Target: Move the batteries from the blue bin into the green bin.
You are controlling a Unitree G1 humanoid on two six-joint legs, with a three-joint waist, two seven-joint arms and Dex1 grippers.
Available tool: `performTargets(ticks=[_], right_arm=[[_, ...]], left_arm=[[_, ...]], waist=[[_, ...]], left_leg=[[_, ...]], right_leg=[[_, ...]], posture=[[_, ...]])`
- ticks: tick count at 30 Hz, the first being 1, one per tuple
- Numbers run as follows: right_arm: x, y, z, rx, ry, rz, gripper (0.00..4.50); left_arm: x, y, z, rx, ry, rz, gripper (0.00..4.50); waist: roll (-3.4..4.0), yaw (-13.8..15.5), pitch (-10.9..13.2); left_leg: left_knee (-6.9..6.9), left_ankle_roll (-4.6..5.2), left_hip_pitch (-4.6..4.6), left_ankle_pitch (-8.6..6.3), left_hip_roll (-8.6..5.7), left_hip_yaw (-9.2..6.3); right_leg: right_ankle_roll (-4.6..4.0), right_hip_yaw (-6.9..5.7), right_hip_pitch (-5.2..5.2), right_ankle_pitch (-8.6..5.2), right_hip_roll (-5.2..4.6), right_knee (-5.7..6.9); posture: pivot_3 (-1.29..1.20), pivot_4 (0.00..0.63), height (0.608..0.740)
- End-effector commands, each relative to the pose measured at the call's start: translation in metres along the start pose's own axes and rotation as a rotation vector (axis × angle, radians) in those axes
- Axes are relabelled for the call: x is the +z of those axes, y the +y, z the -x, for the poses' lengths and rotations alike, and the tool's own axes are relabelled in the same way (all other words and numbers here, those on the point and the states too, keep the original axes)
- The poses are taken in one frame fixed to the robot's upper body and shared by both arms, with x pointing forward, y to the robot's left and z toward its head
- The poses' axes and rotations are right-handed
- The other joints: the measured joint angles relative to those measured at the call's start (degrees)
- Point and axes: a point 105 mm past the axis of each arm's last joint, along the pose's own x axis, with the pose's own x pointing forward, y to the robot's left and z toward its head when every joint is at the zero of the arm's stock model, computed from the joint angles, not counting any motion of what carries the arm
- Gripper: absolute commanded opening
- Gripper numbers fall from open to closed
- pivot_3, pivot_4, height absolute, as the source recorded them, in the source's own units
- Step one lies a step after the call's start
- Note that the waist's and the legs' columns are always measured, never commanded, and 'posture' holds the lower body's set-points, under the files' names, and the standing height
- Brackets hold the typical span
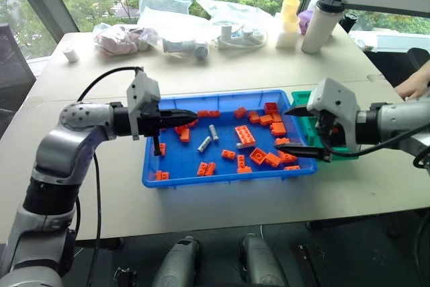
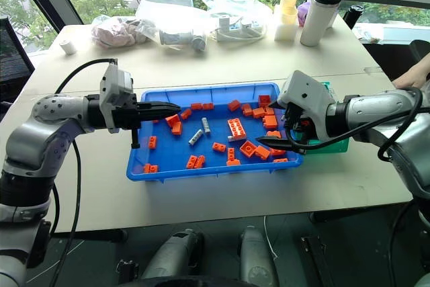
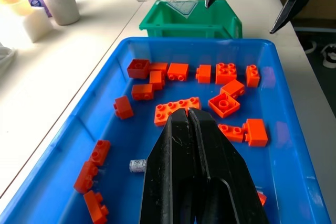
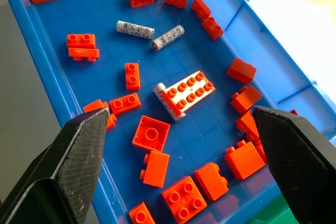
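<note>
Blue bin (image 1: 176,164): sat mid-table, strewn with orange bricks (image 1: 244,135). Batteries: two lay near the bin's middle (image 4: 135,29) (image 4: 168,37), close together but apart; a third (image 4: 161,96) lay against the long brick. Green bin (image 3: 173,23): stood touching the blue bin's right end; contents could not be told. Left gripper (image 1: 193,113): fingers pressed together, empty, pointing across the blue bin's left part. Right gripper (image 1: 306,133): fingers spread wide, empty, over the blue bin's right end beside the green bin.
</note>
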Motion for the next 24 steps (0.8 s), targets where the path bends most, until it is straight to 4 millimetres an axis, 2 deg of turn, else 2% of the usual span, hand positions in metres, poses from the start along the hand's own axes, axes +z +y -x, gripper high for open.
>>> performTargets(ticks=[1,7,14,20,24], right_arm=[[0.011,0.002,-0.003,0.010,-0.031,0.043,4.47],[0.015,0.011,-0.026,0.071,-0.063,0.061,4.47],[0.038,0.022,-0.081,0.205,-0.128,0.132,4.47],[0.034,0.029,-0.126,0.306,-0.085,0.231,4.47],[0.031,0.024,-0.145,0.316,-0.061,0.282,4.47]], left_arm=[[0.013,0.004,0.008,0.024,-0.022,-0.037,0.00],[0.010,0.006,0.012,0.034,-0.013,-0.032,0.00],[0.012,0.017,0.018,0.081,-0.007,-0.050,0.00],[0.015,0.016,0.020,0.097,-0.009,-0.059,0.00],[0.016,0.014,0.021,0.106,-0.010,-0.059,0.00]], waist=[[0.00,-0.01,0.00],[0.00,-0.05,0.00],[-0.01,-0.26,0.00],[-0.04,-0.19,-0.01],[-0.04,-0.38,-0.02]], left_leg=[[0.00,0.00,0.00,0.00,0.00,0.00],[0.00,0.00,0.00,0.00,0.00,0.00],[-0.01,-0.03,0.01,0.02,0.02,-0.02],[0.01,-0.25,-0.03,0.14,-0.01,-0.04],[-0.02,-0.34,-0.02,0.19,0.00,-0.05]], right_leg=[[0.00,0.00,0.00,0.00,0.01,0.00],[0.00,0.00,-0.01,0.00,0.00,0.00],[0.00,0.00,-0.05,0.00,0.12,0.03],[0.00,-0.01,-0.06,0.00,0.12,0.02],[0.00,0.00,-0.13,0.00,0.14,0.09]], posture=[[0.00,0.150,0.740],[0.00,0.150,0.740],[0.00,0.150,0.740],[0.00,0.150,0.740],[0.00,0.150,0.740]])
